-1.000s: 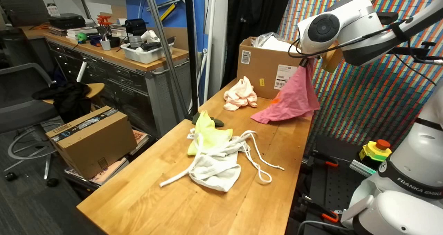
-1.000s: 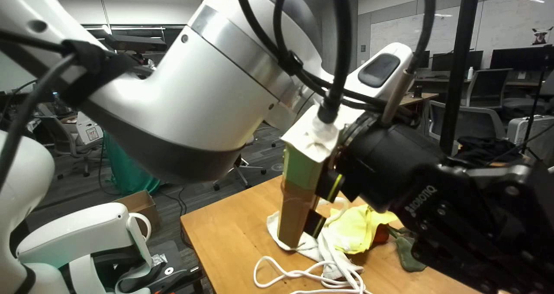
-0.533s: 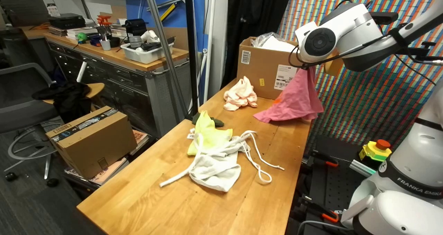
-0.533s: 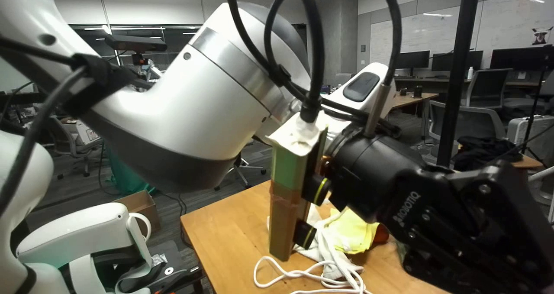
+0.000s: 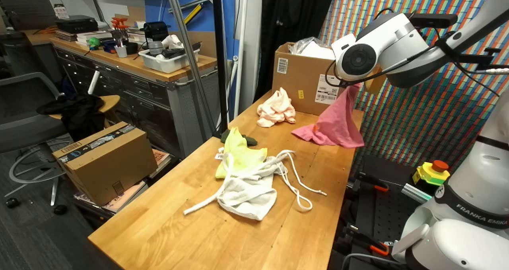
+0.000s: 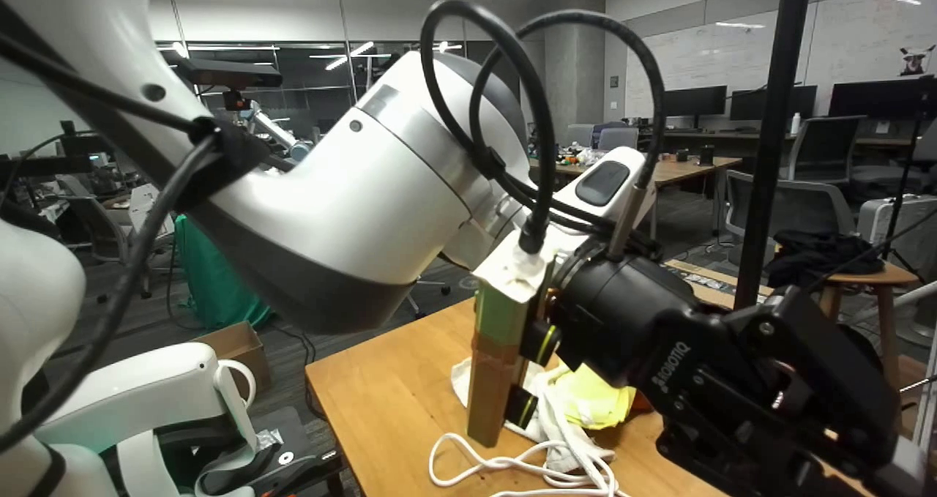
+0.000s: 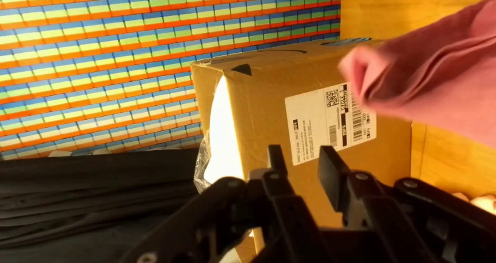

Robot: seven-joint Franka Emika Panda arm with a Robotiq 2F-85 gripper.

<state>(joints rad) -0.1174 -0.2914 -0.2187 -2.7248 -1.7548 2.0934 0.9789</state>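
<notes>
My gripper [image 7: 300, 154] is open with nothing between its fingers, in front of a cardboard box [image 7: 263, 96]. A pink cloth [image 7: 445, 77] is beside and apart from the fingers, its bunched tip pointing at the box's label. In an exterior view the pink cloth [image 5: 336, 123] stands peaked below the wrist, its lower edge on the wooden table [image 5: 191, 238]; the fingers are hidden there. A peach cloth [image 5: 276, 109] lies crumpled beside the box. A yellow cloth [image 5: 240, 152] and a white cloth with long cords [image 5: 250, 198] lie overlapping mid-table.
The cardboard box [image 5: 302, 79], with plastic and white material in its top, stands at the table's far end. A dark green item [image 5: 249, 141] lies by the yellow cloth. A black post [image 5: 220, 63] rises at the table edge. A patterned curtain [image 5: 401, 119] hangs behind.
The arm has moved down and slightly toward the box side. The pink cloth, earlier hanging from the gripper, is now lower and free of the fingers. The other cloths have not moved.
</notes>
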